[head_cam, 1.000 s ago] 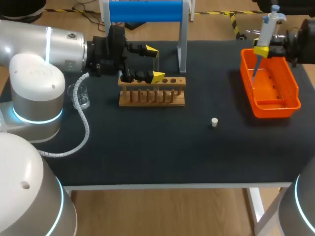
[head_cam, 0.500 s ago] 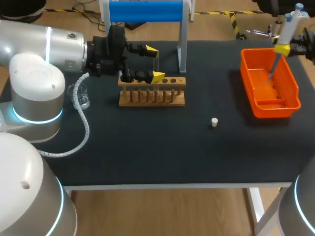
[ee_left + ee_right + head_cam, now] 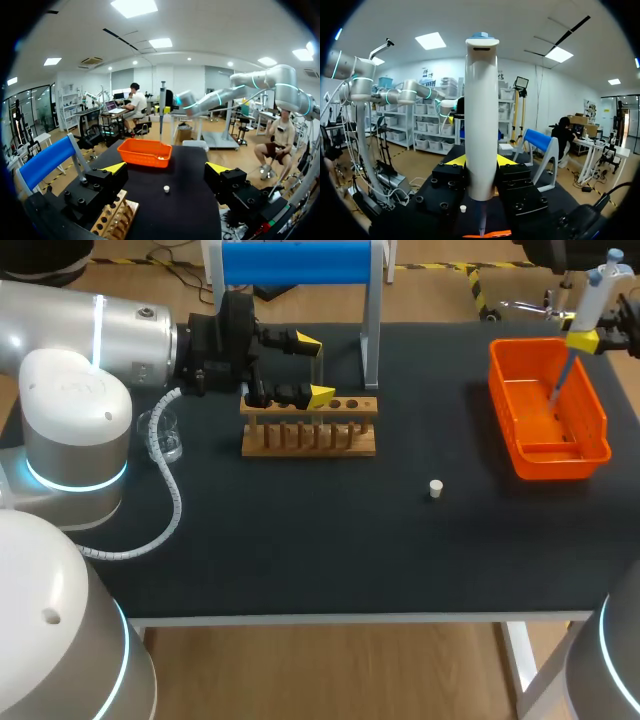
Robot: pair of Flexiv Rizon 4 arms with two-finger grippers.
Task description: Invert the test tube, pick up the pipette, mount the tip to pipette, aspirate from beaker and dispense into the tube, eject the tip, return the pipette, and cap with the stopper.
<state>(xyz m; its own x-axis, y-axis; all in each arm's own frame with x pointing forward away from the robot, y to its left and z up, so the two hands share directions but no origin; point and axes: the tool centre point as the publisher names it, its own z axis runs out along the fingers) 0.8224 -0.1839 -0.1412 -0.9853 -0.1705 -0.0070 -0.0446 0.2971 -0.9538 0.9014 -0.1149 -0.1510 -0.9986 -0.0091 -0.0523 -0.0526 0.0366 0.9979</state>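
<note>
- Right fingers point(image 3: 581, 340) clench the pipette point(image 3: 590, 290) mid-barrel, upright, with the orange tray point(image 3: 598, 435) below them.
- Pipette looks light, rigid and smooth; the thick barrel seems the safest hold.
- Left fingers point(image 3: 321, 395) released, wooden rack point(image 3: 310, 438) just beneath.

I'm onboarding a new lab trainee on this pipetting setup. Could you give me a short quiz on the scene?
1. True or false: the right tool holds the pipette over the orange tray.
2. Fill in: the left tool, by the wooden rack, is ___.
3. The white stopper lies: A) in the tray, B) on the bare table, C) in the rack.
Key: 1 true; 2 open; 3 B.
</note>
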